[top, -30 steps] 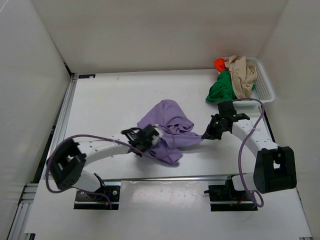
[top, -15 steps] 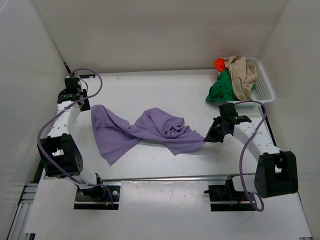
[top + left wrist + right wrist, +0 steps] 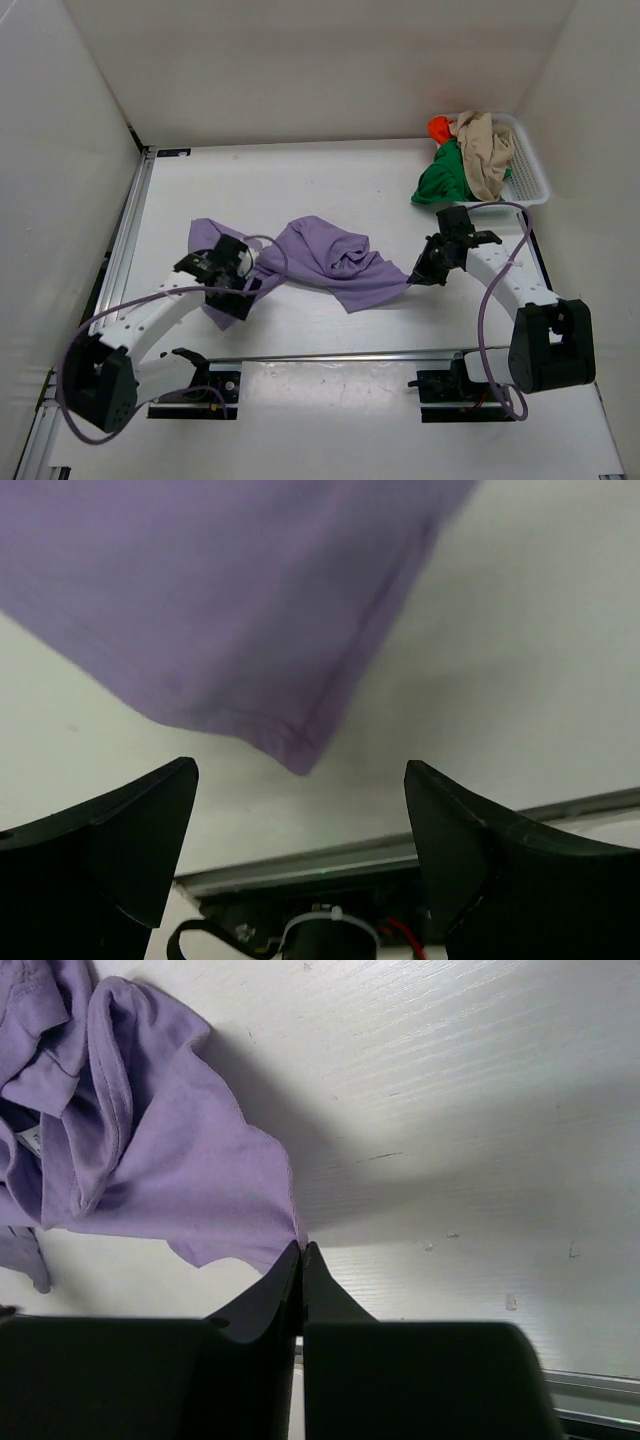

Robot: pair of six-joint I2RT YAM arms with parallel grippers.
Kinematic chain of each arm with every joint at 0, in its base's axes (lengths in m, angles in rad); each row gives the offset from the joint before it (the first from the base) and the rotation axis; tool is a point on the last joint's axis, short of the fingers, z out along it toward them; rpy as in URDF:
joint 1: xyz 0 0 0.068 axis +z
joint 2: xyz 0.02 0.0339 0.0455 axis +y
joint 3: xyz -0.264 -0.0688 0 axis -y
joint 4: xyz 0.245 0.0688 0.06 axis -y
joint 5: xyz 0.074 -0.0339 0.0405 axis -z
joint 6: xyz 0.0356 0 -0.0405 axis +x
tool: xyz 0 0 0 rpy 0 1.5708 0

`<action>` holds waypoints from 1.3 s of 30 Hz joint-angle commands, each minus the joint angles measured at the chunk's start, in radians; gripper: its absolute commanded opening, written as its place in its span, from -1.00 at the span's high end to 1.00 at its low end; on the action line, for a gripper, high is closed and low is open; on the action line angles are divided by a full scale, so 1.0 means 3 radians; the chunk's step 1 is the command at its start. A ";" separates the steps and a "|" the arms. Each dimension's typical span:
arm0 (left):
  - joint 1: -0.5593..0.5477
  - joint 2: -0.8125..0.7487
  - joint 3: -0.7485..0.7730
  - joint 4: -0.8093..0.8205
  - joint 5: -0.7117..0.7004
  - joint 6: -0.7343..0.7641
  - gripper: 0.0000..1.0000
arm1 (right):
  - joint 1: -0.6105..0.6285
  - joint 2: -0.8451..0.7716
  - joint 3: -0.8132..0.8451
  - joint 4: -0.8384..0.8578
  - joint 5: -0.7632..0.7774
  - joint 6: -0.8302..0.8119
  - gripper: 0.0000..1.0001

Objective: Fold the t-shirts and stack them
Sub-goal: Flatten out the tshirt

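Left fingers (image 3: 130,830) wide apart, empty, above lilac t-shirt (image 3: 330,255) near-left corner. Right fingers (image 3: 265,1305) pinched shut on right hem. Grab corner low, pull left, spread flat.

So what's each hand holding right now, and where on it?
Right hand pinches the lilac t-shirt by its rightmost corner tip. Left hand is open, holding nothing.

Left wrist view: lilac t-shirt (image 3: 230,610) blurred, cropped; orange-red t-shirt (image 3: 439,127) out of view.
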 commanded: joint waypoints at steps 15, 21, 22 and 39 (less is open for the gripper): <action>-0.0073 0.0638 -0.0469 0.0525 -0.0728 0.0001 0.80 | -0.0057 0.0075 0.0633 -0.0212 0.0060 -0.0081 1.00; 0.0306 -0.0113 -0.0208 -0.0710 0.0022 0.0001 0.77 | -0.0307 -0.0181 0.1294 -0.0601 0.0265 -0.0148 1.00; 0.0306 -0.0296 -0.0142 -0.0971 0.0333 0.0001 0.21 | -0.0338 -0.0211 0.1355 -0.0601 0.0295 -0.0193 1.00; 0.1165 0.1741 0.1560 0.0228 0.0565 0.0001 -0.22 | -0.0338 -0.0130 0.0962 -0.0443 -0.0032 -0.0132 1.00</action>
